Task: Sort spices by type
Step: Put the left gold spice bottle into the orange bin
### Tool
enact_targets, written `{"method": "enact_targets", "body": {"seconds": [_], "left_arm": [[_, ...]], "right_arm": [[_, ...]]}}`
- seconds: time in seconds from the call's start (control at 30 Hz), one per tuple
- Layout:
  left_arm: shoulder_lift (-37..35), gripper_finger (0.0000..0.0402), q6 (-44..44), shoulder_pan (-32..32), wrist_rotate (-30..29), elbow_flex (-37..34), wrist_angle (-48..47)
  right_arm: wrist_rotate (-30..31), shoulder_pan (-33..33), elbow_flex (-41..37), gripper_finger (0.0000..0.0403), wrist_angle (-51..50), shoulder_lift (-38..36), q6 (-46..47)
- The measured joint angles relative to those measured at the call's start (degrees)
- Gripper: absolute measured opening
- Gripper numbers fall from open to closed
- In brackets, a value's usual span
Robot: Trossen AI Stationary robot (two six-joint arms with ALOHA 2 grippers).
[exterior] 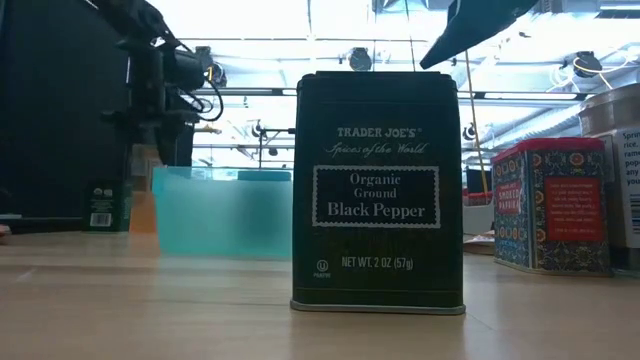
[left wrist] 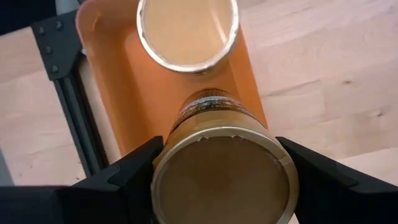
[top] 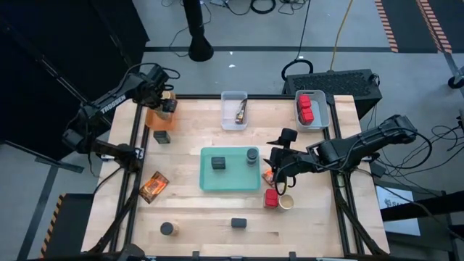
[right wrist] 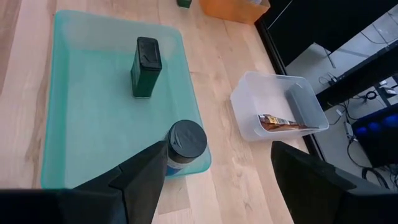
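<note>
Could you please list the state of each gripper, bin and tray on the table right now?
left gripper: jaws closed on a tan round jar, over the orange bin.
right gripper: jaws open, empty, beside the teal tray.
orange bin: one tan jar already inside.
clear bin: holds a printed packet.
grey bin: holds red cubes.
teal tray: carries two dark spice containers.

Teal tray [top: 230,180], orange bin [left wrist: 118,93], red cubes [top: 305,109], dark pepper tin [exterior: 378,190]

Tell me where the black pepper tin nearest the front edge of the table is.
In the high view the black pepper tin stands alone near the table's front edge, about mid-width, below the teal tray, with a dark round jar to its left.
</note>
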Motion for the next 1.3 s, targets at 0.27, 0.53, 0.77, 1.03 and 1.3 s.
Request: {"method": "enact_targets", "body": {"seconds": [0.27, 0.53, 0.77, 1.03, 1.3], "left_arm": [[0.0, 0.0276, 0.9, 0.3, 2.4, -3.2, 1.7], [1.2, 0.0276, 0.9, 0.4, 2.5, -4.3, 3.8], [4.6, 0.0276, 1.4, 0.3, 2.2, -4.3, 5.4], [6.1, 0.0276, 1.4, 0.3, 1.7, -4.2, 7.6], [6.2, 0.0319, 0.9, 0.3, 0.1, -4.2, 5.5]], "right_arm": [[0.0, 0.0, 0.0, 0.027, 0.0, 0.0, 0.0], [0.0, 0.0, 0.0, 0.027, 0.0, 0.0, 0.0], [0.0, 0.0, 0.0, 0.027, 0.0, 0.0, -0.1], [0.0, 0.0, 0.0, 0.027, 0.0, 0.0, -0.1], [0.0, 0.0, 0.0, 0.027, 0.0, 0.0, -0.1]]}}
